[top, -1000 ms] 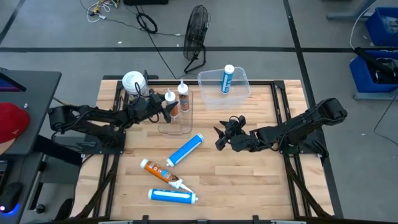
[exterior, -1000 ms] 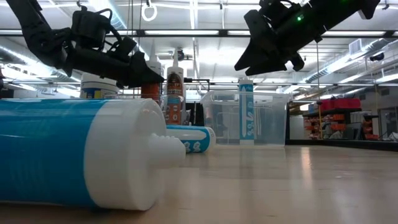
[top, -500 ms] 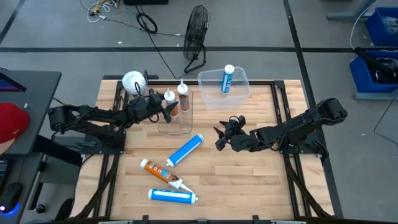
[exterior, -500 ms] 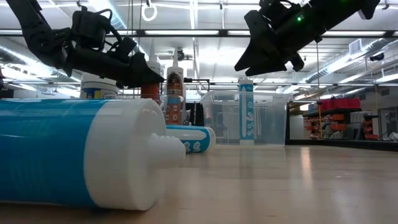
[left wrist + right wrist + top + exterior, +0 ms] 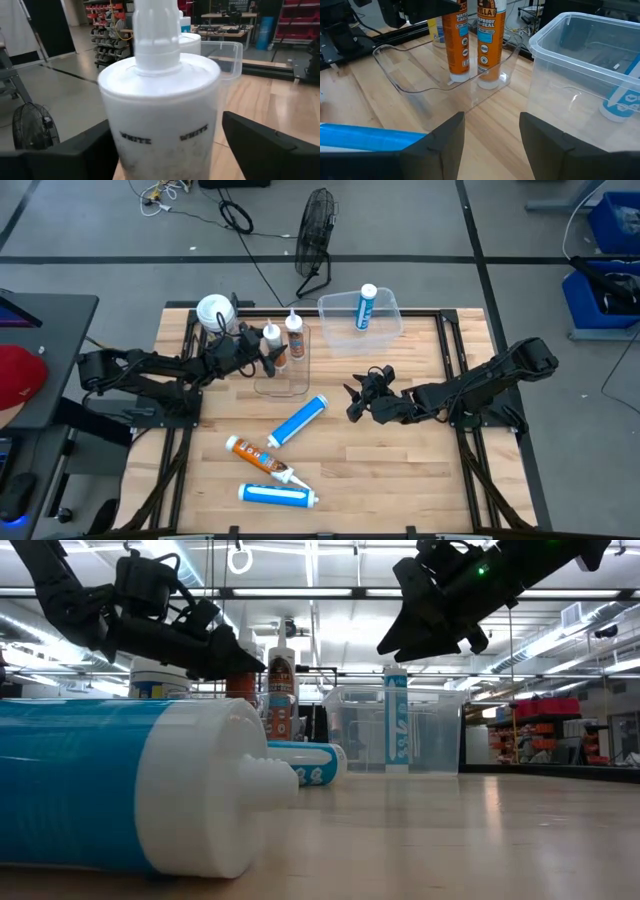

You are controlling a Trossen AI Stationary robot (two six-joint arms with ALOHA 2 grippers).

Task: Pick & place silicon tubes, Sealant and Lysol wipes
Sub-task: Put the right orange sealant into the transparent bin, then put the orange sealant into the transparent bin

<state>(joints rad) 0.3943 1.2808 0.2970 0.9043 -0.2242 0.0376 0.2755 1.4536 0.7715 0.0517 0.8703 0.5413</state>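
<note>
Nothing visibly shifted. Left hand (image 5: 262,352) straddles upright orange sealant tube (image 5: 272,345) in clear tray (image 5: 282,385), fingers parted, barely clear. Right hand (image 5: 353,399) hovers mid-bench, half-open, empty. Lysol wipes (image 5: 214,312) stand just behind left hand.

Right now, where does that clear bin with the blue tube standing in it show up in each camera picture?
High view: clear bin, top centre, at the table's far edge.
Low view: right of centre, on the table's far side.
Left wrist view: rim behind the white cap.
Right wrist view: right side.
Shared landmark: orange sealant tubes.
</note>
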